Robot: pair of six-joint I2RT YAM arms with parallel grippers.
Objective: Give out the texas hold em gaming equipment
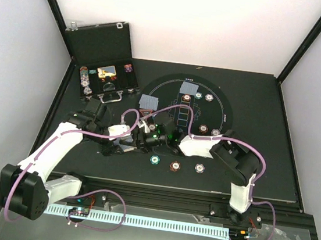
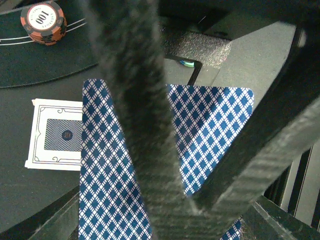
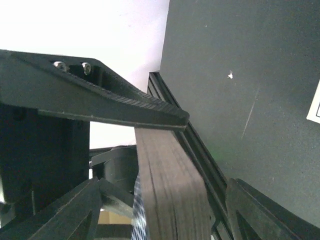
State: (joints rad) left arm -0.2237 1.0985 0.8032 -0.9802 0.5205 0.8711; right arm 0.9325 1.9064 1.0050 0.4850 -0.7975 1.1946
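My two grippers meet at the near edge of the round black mat (image 1: 223, 107). My right gripper (image 1: 163, 137) is closing on a thick deck of playing cards (image 3: 172, 195), seen edge-on between its fingers (image 3: 115, 102). My left gripper (image 1: 121, 145) faces the deck's blue diamond-patterned backs (image 2: 112, 190). Its fingers (image 2: 135, 100) hold the deck by its sides. Two face-down card piles (image 1: 150, 102) (image 1: 189, 88) lie on the mat, with several chips (image 1: 208, 96). A teal chip (image 1: 155, 159), a brown chip (image 1: 175, 165) and a grey chip (image 1: 199, 168) lie in a row near the front.
The open black case (image 1: 99, 45) stands at the back left with chips and cards inside. A white-bordered card (image 2: 56, 134) lies flat on the table under my left gripper. An orange and black 100 chip (image 2: 44, 21) sits on the mat's edge (image 2: 50, 70).
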